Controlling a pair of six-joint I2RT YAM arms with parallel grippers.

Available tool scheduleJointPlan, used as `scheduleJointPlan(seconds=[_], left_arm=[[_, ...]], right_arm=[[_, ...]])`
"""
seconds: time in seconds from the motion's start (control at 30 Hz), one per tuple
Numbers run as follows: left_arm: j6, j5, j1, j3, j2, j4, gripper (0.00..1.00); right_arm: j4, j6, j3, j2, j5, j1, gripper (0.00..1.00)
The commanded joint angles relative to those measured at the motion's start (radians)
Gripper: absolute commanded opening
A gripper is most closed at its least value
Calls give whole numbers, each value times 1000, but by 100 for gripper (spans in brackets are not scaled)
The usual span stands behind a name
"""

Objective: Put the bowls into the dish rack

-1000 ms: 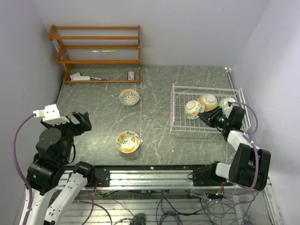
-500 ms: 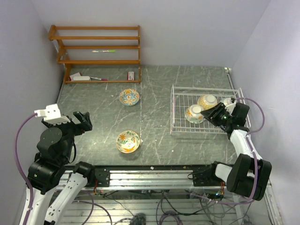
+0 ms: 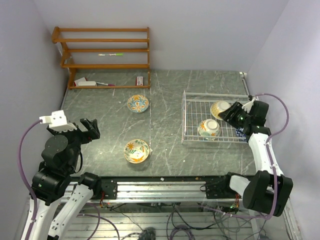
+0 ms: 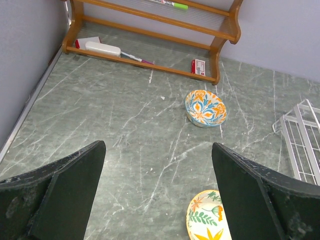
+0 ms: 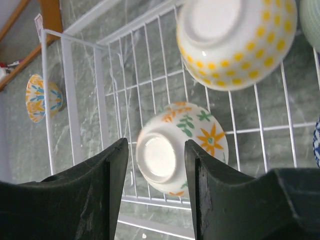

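Since 1 s ago the right end effector point(image 5: 156, 146) has let go of the orange-floral bowl point(image 3: 208, 128) and pulled back toward the far-right corner of the dish rack point(image 3: 184, 118). That bowl now sits upside down on the wires near the rack's front edge, clear of the fingers. The jaws stand moderately apart w/ nothing held, so this bowl counts as loaded. The left end effector point(image 4: 157, 150) is spread wide and empty over the counter point(image 3: 165, 90), barely shifted.

Left to do, judging by layout: 2 bowls on the counter, the blue-yellow bowl point(image 3: 138, 103) farther back and a second floral bowl point(image 3: 137, 150) nearer the arms, both on the left arm's side.

The right wrist cam shows the yellow-dotted bowl point(image 5: 235, 40) inverted. Beside it is the mint-green bowl point(image 5: 311, 20), which the top cam hides behind the arm. At the frame edge is a sliver of a blue-patterned bowl point(image 5: 316, 145), probably the 4th in the rack. The left wrist cam shows both loose bowls but only the rack's corner.
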Motion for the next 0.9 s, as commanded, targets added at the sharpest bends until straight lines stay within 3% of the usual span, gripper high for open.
scheduleJointPlan(seconds=[0.0,0.13,0.3,0.87], left_arm=[[2,20,7,-24,-8,53,98],[6,18,7,-27,-7,47,98],[12,2,7,-17,-16,27,98],[9,-5,7,-40,-40,24,98]], right_arm=[[-57,-49,77,-35,190,128,50],[-81,-37,133,8,381,345,51],[-74,0,127,36,431,487,51],[-131,-21,53,51,504,532,51]])
